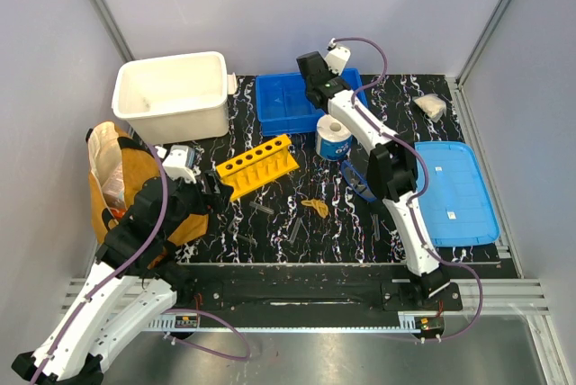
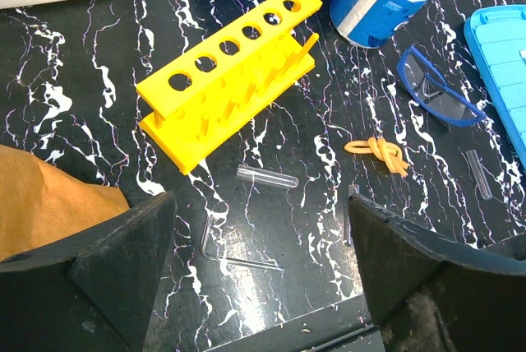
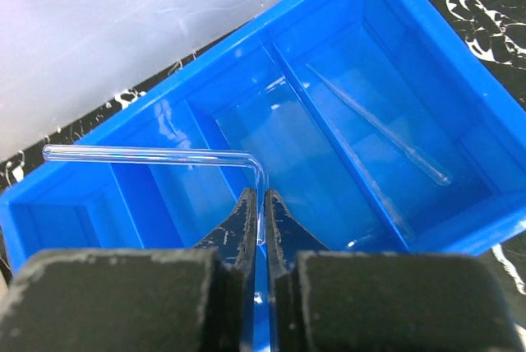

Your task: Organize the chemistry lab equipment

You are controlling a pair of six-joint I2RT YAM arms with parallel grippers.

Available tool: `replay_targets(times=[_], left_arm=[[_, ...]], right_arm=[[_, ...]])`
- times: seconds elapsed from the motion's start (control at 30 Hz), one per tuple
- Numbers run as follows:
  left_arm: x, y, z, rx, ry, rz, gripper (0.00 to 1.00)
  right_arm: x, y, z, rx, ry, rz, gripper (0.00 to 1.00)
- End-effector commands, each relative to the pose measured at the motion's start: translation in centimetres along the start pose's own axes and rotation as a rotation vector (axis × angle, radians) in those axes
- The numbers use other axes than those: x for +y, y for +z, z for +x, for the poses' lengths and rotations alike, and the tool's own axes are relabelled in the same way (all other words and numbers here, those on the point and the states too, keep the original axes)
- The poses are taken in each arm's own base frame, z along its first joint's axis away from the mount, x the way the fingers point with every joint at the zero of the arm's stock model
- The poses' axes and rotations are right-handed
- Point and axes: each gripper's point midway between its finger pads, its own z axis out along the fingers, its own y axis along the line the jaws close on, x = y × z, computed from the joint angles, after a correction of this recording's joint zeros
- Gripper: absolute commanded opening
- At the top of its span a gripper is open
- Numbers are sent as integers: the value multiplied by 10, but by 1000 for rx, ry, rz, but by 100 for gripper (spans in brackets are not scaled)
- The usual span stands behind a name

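Observation:
My right gripper point(image 3: 262, 198) is shut on the short leg of a bent clear glass tube point(image 3: 148, 155) and holds it over the blue compartment tray point(image 3: 191, 104), at the back in the top view point(image 1: 310, 79). A thin clear tube point(image 3: 380, 127) lies in one compartment. My left gripper point(image 2: 259, 261) is open and empty, well above a second bent glass tube point(image 2: 222, 253) and a clear test tube point(image 2: 267, 177). The yellow six-hole rack point(image 2: 230, 81) lies beyond them. The small yellow piece point(image 2: 380, 153) and blue-rimmed goggles point(image 2: 436, 93) lie to the right.
A white bin point(image 1: 171, 93) stands back left, beside the blue tray point(image 1: 279, 102). The paper roll point(image 1: 333, 138) stands mid-table. A blue lid point(image 1: 459, 192) lies at the right. The tan bag point(image 1: 117, 178) sits at the left edge. Another tube point(image 2: 477, 173) lies near the lid.

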Motion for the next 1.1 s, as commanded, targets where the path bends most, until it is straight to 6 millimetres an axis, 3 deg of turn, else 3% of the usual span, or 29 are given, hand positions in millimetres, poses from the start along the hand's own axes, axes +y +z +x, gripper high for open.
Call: replay_targets(times=[0.0,0.3,0.7,0.9,1.07], left_arm=[[-9,5,-7,-21,-7,38,90],[-10,7,-5,-8,-5,38,90],[-9,11,-3,9,-2,31,90],[-9,11,-2,11,-2,32,90],[-10,11,-3,8,-3,35,90]], right_arm=[[3,7,-25,-69,139,30,7],[-14,36,1,-22,227,76,8],[-13,55,34,48,251,72,16],[-9,47,10,16,225,48,22],[5,27,-18,9,162,-32,25]])
